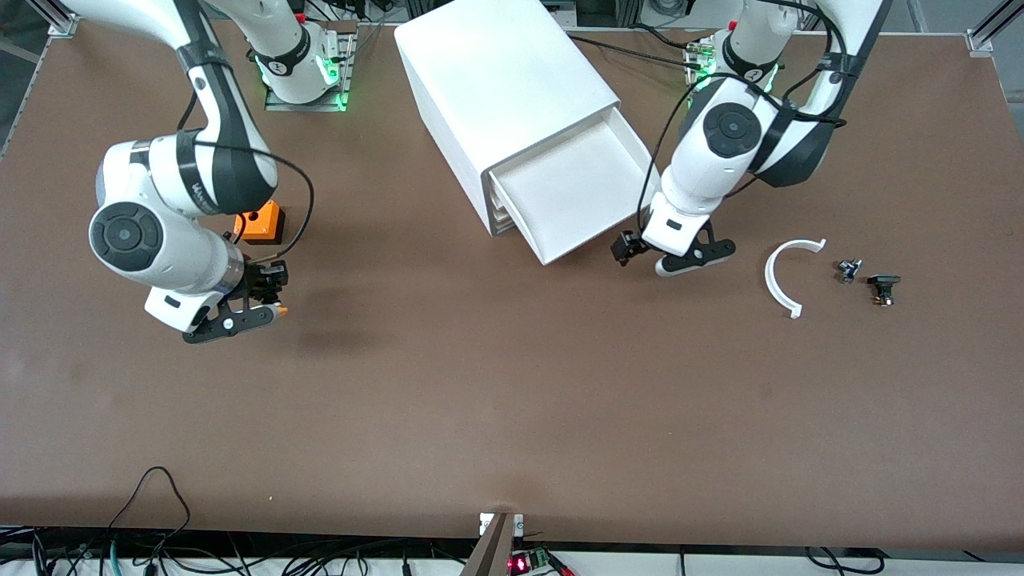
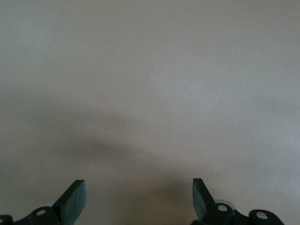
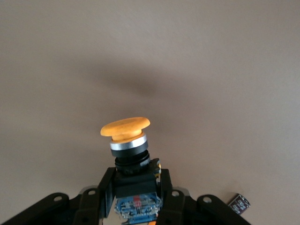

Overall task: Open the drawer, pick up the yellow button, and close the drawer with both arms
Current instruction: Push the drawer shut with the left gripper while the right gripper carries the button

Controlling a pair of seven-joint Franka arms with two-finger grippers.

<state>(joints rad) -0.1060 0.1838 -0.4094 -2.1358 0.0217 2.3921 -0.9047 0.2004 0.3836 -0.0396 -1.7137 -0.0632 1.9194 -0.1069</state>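
The drawer, the uppermost one of the white cabinet, stands pulled out and its inside looks bare. My right gripper is over bare table toward the right arm's end. It is shut on the black body of the button, whose orange cap points away from the fingers. In the front view only an orange tip of the button shows. My left gripper is open and empty over the table beside the open drawer's front corner. Its fingers are wide apart over bare table.
An orange cube sits on the table beside the right arm. A white curved piece and two small black parts lie toward the left arm's end. The brown table reaches nearer the front camera.
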